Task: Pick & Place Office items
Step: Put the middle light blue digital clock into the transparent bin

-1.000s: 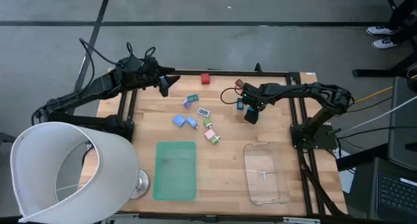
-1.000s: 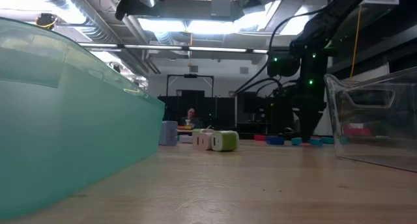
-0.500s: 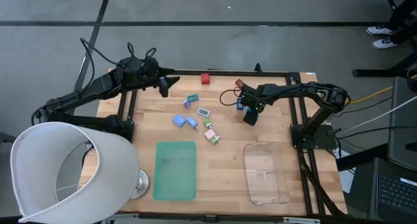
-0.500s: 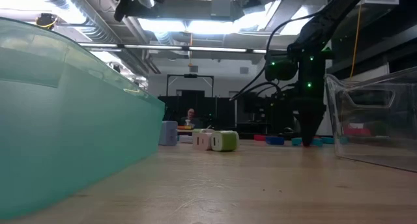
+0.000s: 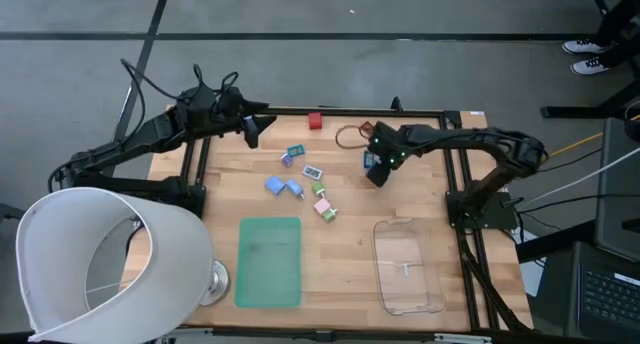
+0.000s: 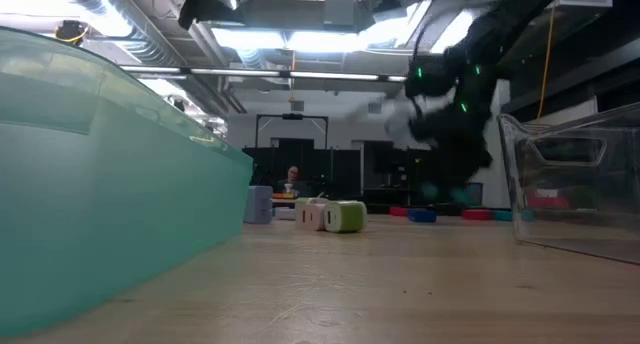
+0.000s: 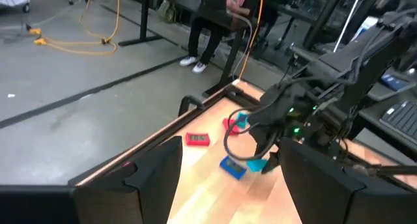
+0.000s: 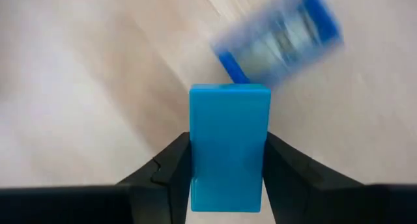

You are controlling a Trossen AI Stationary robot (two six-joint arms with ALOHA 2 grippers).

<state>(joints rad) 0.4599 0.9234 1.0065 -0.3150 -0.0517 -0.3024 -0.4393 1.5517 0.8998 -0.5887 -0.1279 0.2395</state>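
Note:
My right gripper hangs over the table's far right part, shut on a bright blue block. That block also shows as a teal spot in the left wrist view. Another blue, white-labelled block lies on the wood below it. Several more small blocks lie in the table's middle, and a red one lies at the far edge. My left gripper waits raised at the far left, open, with nothing between its fingers. My right gripper pinches the blue block by its two long sides between its two fingers. The fingers come steeply from above. The block stands out past the fingertips, lifted clear of the wood.
A green plastic bin stands near the front, left of centre. A clear plastic tray stands at the front right. A big white lampshade-like cone covers the front left corner. A dark cable loop lies beside the right gripper.
My right gripper has shut on the blue block, rolled its wrist and risen off the table, drifting slightly toward the far left. The block has come up clear of the wood with it.

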